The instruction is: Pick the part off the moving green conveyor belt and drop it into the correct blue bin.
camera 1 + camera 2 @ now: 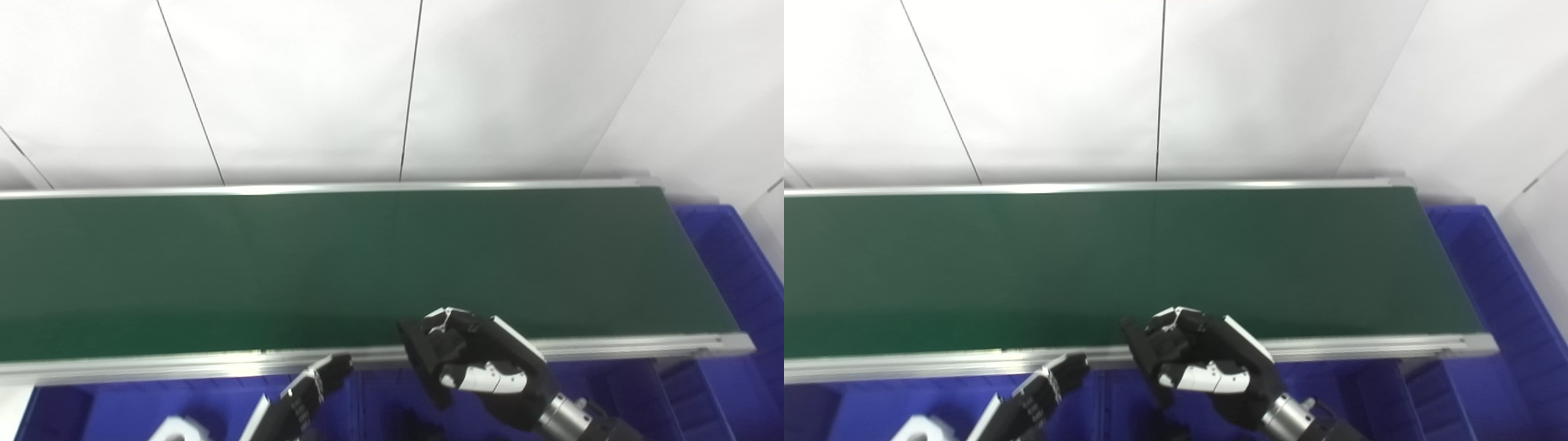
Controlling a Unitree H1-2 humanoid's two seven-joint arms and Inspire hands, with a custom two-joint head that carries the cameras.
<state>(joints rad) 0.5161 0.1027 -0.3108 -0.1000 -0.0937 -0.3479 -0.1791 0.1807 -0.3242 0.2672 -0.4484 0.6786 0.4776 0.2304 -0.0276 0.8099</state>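
The part (pixel 422 361), a flat black piece, is held in the right hand (pixel 484 367), with fingers curled tightly around it, at the near rail of the green conveyor belt (pixel 306 263), whose surface is seen bare. The part is carried over the blue bins (pixel 380 404) along the near side (presumably so that it can be released straight down). The left hand (pixel 315 386) is kept low near the rail, left of the right hand, fingers extended and holding nothing, apparently waiting. Another blue bin (pixel 735 269) stands at the belt's right end.
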